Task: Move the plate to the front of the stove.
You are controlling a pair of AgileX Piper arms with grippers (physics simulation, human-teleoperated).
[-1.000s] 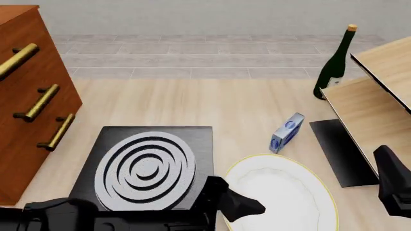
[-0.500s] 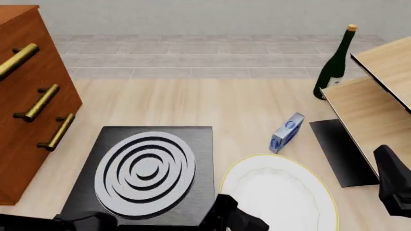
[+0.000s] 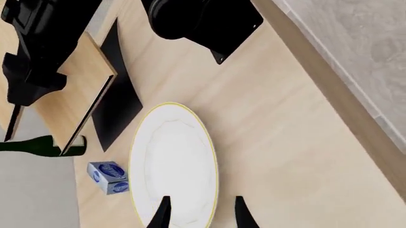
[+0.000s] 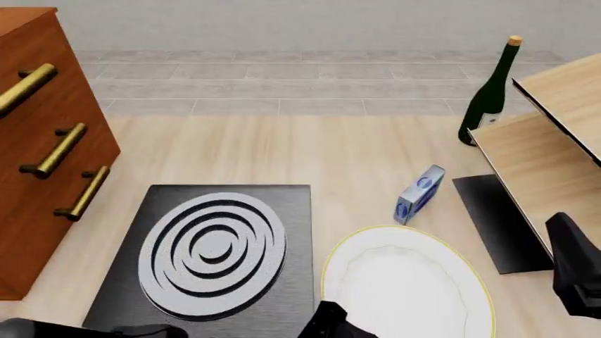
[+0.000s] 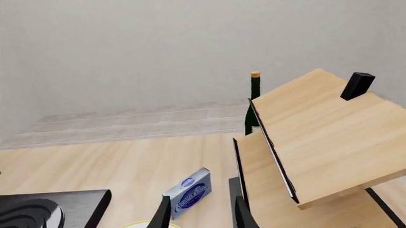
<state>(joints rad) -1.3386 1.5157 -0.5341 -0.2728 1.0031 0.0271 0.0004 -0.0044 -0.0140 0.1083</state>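
**Left tool lined up on the plate's rim**

Your plate (image 4: 406, 285) lies flat on the worktop (image 4: 329, 155), just beside the stove (image 4: 214, 250) on its right, not yet in front of it. Your left tool (image 3: 199, 211) is spread, its fingers either side of the plate's rim, likely so you can pinch the edge. Your right tool (image 5: 199, 211) is spread too and holds nothing; it points toward the blue box (image 5: 189, 192) and wooden shelf (image 5: 317, 137), clear of the plate.

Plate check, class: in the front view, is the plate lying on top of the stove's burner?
No, the plate lies on the table beside the stove.
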